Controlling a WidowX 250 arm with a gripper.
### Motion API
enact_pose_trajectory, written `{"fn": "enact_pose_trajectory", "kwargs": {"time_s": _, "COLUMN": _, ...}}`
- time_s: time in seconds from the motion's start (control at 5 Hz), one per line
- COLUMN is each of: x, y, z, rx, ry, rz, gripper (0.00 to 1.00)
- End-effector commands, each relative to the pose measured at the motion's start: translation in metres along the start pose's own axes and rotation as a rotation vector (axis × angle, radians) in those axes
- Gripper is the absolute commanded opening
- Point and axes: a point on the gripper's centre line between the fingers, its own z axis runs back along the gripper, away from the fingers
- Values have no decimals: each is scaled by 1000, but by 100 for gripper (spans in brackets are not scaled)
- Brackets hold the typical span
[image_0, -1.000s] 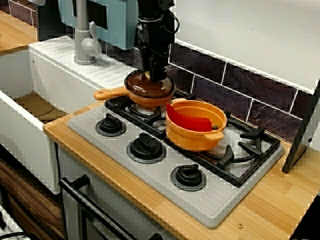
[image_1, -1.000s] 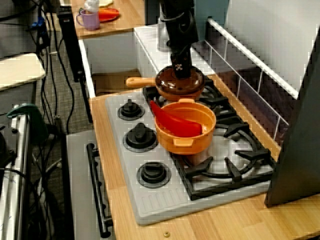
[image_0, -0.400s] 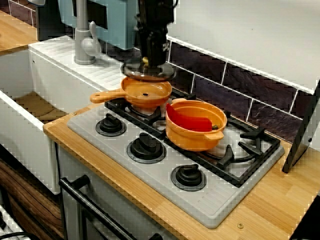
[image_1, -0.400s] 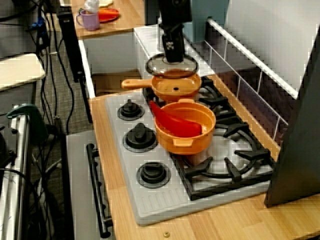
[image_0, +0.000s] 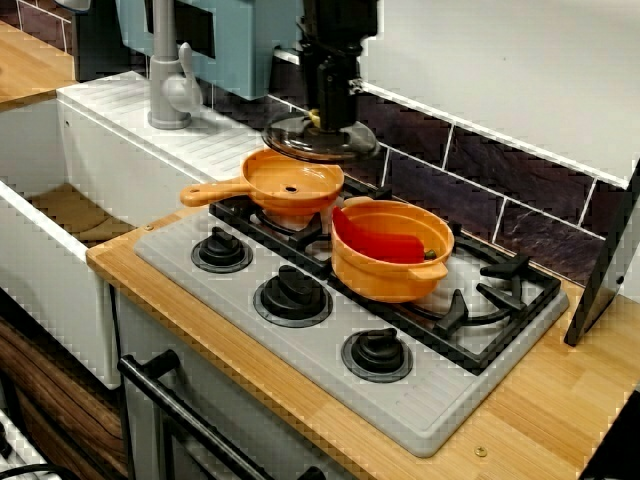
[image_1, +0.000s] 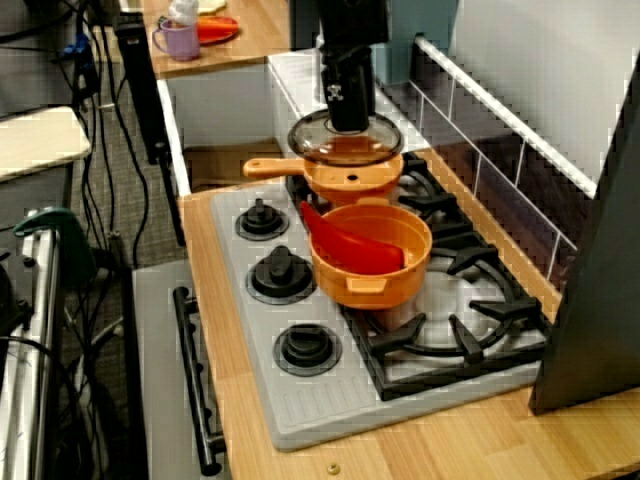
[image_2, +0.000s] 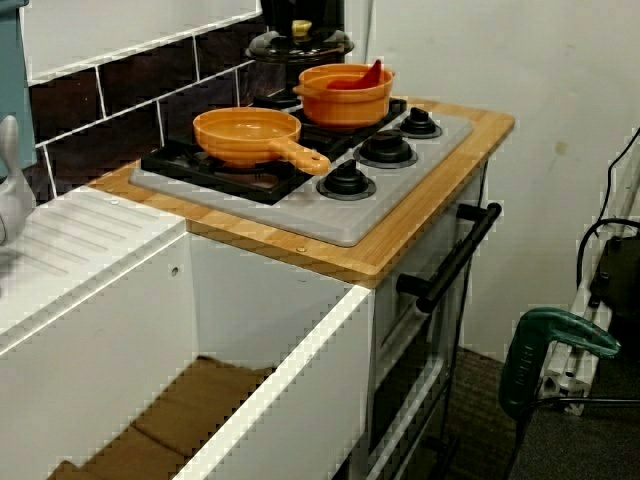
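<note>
Nearest the front runs the wooden desk (image_0: 300, 395), with the grey hob (image_0: 250, 320) set into it. Three black knobs (image_0: 293, 293) sit in a row along the hob's front edge.

Behind the knobs, an orange pot (image_0: 385, 282) stands on the black grate (image_0: 490, 290). A red pepper (image_0: 378, 243) leans inside it against the wall of the pot on the pan's side.

Just beside the pot, toward the sink (image_0: 60, 215), an orange pan (image_0: 292, 183) rests on the next burner. It is uncovered, and its handle points out toward the sink. In the view across the sink, the pan (image_2: 247, 135) is the nearer vessel and the pot (image_2: 342, 102) lies beyond it.

Farther back hangs the glass lid (image_0: 320, 142), level and in the air. It is above the pan's rear rim and offset toward the tiled wall (image_0: 470, 170), clear of the pan. The view from the stove's end shows the lid (image_1: 345, 137) above the pan (image_1: 352, 178), though from there I cannot tell the gap between them.

The tool (image_0: 328, 118) comes straight down onto the lid from above. Its fingers are drawn narrow round the pale knob at the lid's centre and carry the lid by it. In the view across the sink, the tool (image_2: 300, 22) and the lid (image_2: 300, 44) stand close against the tiles.

A grey tap (image_0: 165, 70) rises at the far left.
</note>
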Motion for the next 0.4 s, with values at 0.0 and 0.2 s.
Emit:
{"fn": "enact_pose_trajectory", "kwargs": {"time_s": 0.0, "x": 25, "y": -43, "z": 37, "rx": 89, "ry": -65, "rz": -51, "gripper": 0}}
{"fn": "enact_pose_trajectory", "kwargs": {"time_s": 0.2, "x": 33, "y": -56, "z": 33, "rx": 63, "ry": -30, "rz": -64, "gripper": 0}}
